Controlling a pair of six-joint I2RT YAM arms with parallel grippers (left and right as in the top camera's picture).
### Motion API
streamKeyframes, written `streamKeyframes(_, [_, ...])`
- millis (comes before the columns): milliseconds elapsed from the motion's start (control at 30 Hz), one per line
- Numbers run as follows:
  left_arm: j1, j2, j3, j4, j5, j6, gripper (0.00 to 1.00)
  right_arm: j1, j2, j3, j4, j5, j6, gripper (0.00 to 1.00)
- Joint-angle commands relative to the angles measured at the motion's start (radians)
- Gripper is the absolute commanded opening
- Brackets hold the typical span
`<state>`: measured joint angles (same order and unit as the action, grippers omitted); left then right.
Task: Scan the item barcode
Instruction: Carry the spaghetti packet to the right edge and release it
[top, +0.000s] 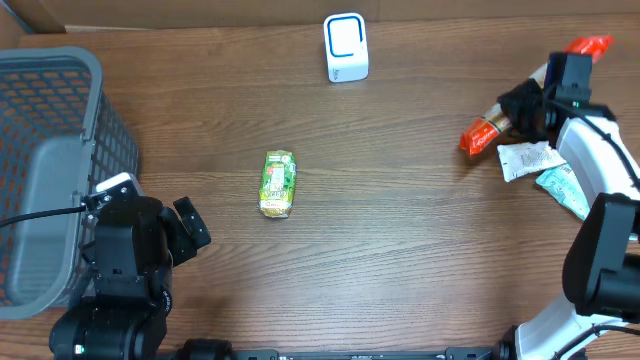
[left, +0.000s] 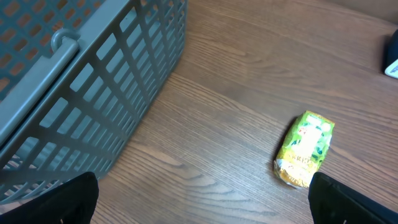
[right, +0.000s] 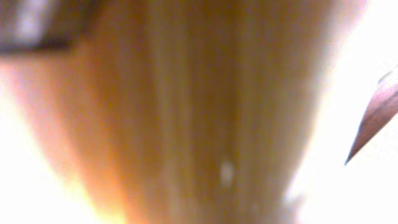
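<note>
Right gripper (top: 520, 108) is clamping the red packet (top: 480, 136) mid-length; with ends overhanging either side, it risks twisting and hiding its barcode.

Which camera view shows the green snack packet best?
The left wrist view: the green snack packet lies close and large there, whole, its print visible. The overhead view shows the green snack packet whole too, but small. The right wrist view is only an orange blur, without it.
</note>
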<state>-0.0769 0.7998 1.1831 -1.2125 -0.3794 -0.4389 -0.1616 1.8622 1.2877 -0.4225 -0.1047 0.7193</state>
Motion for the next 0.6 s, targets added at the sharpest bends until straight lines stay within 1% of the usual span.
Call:
streamKeyframes(0, [0.003,-0.001,-0.001,0.0,-0.012,-0.011,1.0,-0.029,-0.019,-0.026,0.061,0.003,0.023,0.18])
streamKeyframes(67, [0.003,-0.002,-0.001,0.0,-0.012,-0.011,1.0,-0.042,-0.017,-0.034,0.022,0.011,0.021,0.26])
streamKeyframes(100, [0.003,-0.001,-0.001,0.0,-0.012,-0.011,1.0,-0.05,-0.017,-0.034,-0.017,0.017,0.019,0.32])
streamKeyframes(200, [0.003,-0.002,-0.001,0.0,-0.012,-0.011,1.0,-0.073,-0.017,-0.034,-0.121,0.017,0.013,0.58])
streamKeyframes(267, [0.003,-0.001,-0.001,0.0,-0.012,-0.011,1.0,-0.09,-0.017,-0.034,-0.164,0.015,-0.02,0.73])
streamKeyframes(333, [0.003,-0.002,-0.001,0.001,-0.012,-0.011,1.0,-0.104,-0.023,-0.027,-0.198,-0.002,-0.068,0.86])
streamKeyframes(367, [0.003,-0.001,-0.001,0.0,-0.012,-0.011,0.99,-0.112,-0.03,-0.016,-0.229,-0.019,-0.078,0.87])
streamKeyframes(433, [0.003,-0.001,-0.001,0.0,-0.012,-0.011,1.0,-0.122,-0.047,0.011,-0.281,-0.055,-0.103,0.88])
streamKeyframes(500, [0.003,-0.001,-0.001,0.0,-0.012,-0.011,1.0,-0.122,-0.077,0.05,-0.324,-0.118,-0.173,0.88])
streamKeyframes(567, [0.003,-0.001,-0.001,0.0,-0.012,-0.011,1.0,-0.111,-0.112,0.091,-0.361,-0.229,-0.265,0.88])
